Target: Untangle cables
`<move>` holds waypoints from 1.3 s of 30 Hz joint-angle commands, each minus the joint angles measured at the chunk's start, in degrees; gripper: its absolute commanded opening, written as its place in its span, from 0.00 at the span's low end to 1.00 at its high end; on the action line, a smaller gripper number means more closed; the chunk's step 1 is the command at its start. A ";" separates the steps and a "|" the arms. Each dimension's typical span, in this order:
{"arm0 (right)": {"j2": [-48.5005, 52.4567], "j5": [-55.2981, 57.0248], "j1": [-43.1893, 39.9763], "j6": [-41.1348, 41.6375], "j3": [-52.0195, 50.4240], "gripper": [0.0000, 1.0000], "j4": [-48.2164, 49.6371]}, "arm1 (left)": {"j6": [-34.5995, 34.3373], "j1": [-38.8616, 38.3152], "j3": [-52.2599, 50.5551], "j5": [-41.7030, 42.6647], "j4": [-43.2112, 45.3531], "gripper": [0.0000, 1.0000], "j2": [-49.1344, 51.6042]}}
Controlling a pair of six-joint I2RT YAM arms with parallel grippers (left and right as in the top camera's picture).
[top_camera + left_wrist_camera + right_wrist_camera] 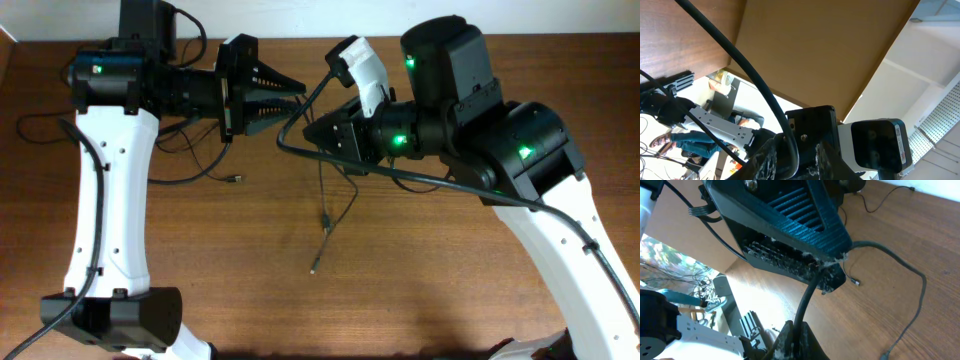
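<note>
Thin black cables (323, 200) hang up off the brown wooden table (450, 280), strung at the middle rear between the two arms. Strands trail toward the front, with one pale tip (314, 268) low over the wood; touching or not, I can't tell. The black right gripper (308, 132) is clamped tight on a cord, which the wrist view shows rising from between its fingers (784, 341). Just beside it, tip to tip, the left gripper (300, 98) has its ribbed black fingers (810, 220) still partly open. Off to the left, another thin black strand (205, 178) lies flat on the wood beside the left arm.
</note>
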 commanded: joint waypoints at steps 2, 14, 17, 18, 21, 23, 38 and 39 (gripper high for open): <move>-0.22 -0.76 0.31 0.46 0.59 0.04 0.33 | 0.33 0.02 1.11 -0.07 -0.07 0.21 -0.15; -0.28 5.53 0.22 2.27 0.59 0.56 -4.20 | 12.59 0.26 1.11 -26.75 2.12 0.00 -0.15; -0.28 9.70 0.17 6.01 0.59 0.71 -5.38 | 24.41 0.24 1.11 -33.24 1.51 0.00 -0.15; -0.28 10.58 0.17 6.23 0.59 0.72 -5.62 | 27.30 0.24 1.11 -35.15 -0.11 0.00 -0.15; -0.28 12.96 0.20 6.21 0.59 0.73 -6.21 | 34.69 0.24 1.11 -38.58 -3.93 0.00 -0.17; -0.28 14.08 0.20 6.14 0.59 0.87 -6.73 | 38.66 0.26 1.11 -41.92 -5.22 0.00 -0.17; -0.26 36.04 0.17 6.05 0.59 0.98 -14.97 | 48.68 17.09 1.11 -45.48 -12.35 0.00 -4.42; -0.26 37.31 0.20 6.05 0.59 0.98 -14.97 | 50.40 17.62 1.11 -45.64 -12.92 0.00 -4.59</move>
